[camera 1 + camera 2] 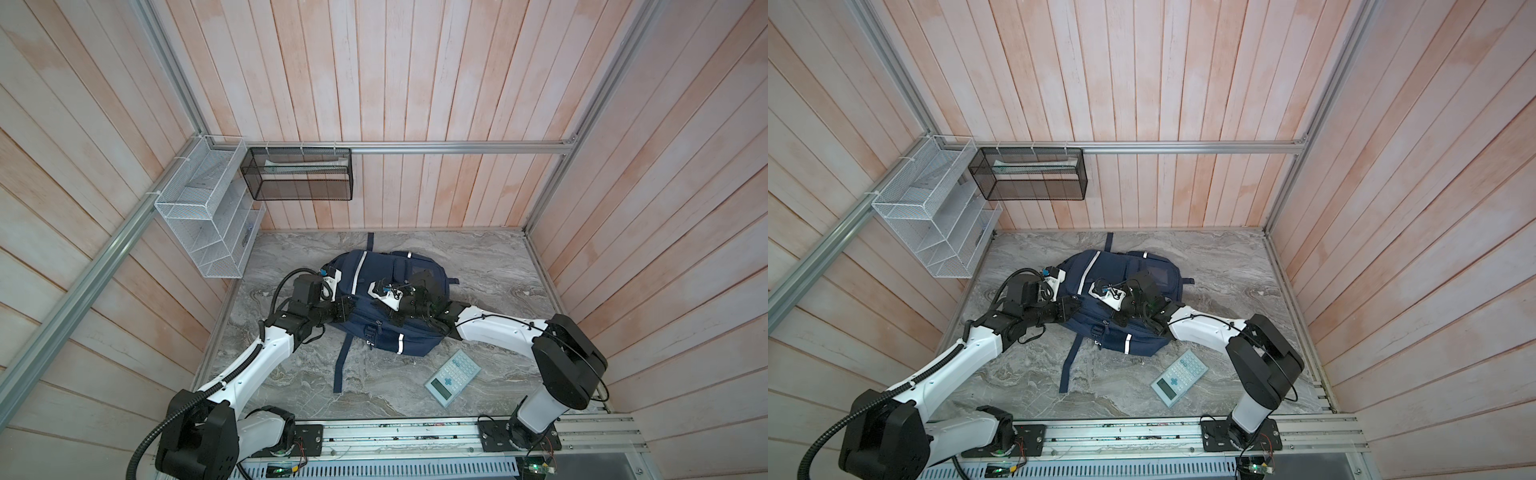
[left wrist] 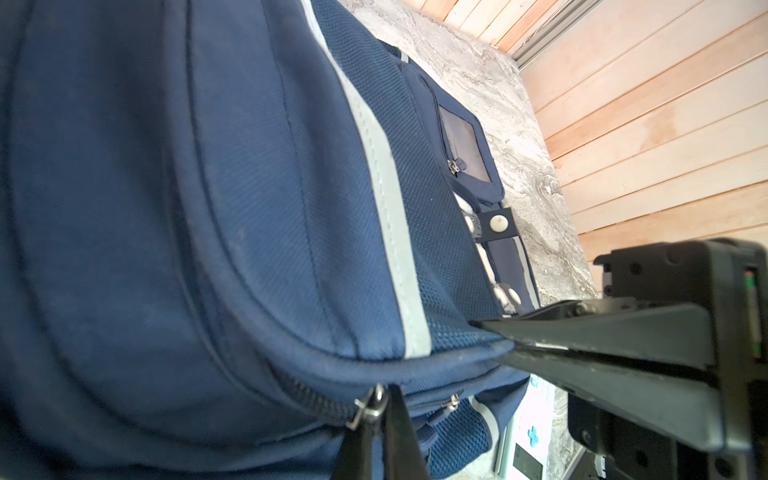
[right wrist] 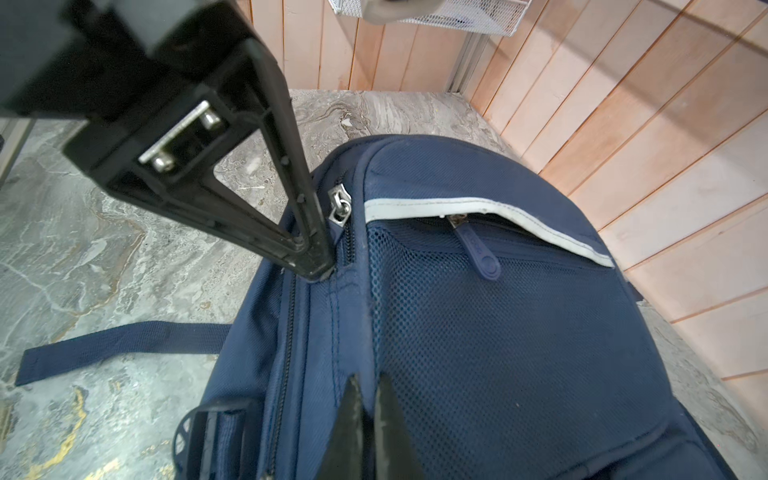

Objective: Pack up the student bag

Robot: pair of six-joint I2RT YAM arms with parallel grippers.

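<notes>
While both arms bear on it, the large navy-blue fabric student bag (image 1: pixel 411 338) lies flat in the middle of the grey marbled counter (image 1: pixel 490 266). You should expect it soft and slack, with no rigid face to push against. Left pincer (image 2: pixel 380 395) is pressed together at the metal zip slider (image 2: pixel 368 409); whether it holds the pull cannot be told. Right pincer (image 3: pixel 368 386) nips a piped seam of the bag. Take hold at seams, pulls or straps, not mesh

Items counted: one backpack (image 1: pixel 382 266); one calculator (image 1: pixel 452 379); two wall baskets, namely one white wire basket (image 1: pixel 208 216) and one black mesh basket (image 1: pixel 299 174); two robot arms, left arm (image 1: pixel 266 353) and right arm (image 1: pixel 498 328).
</notes>
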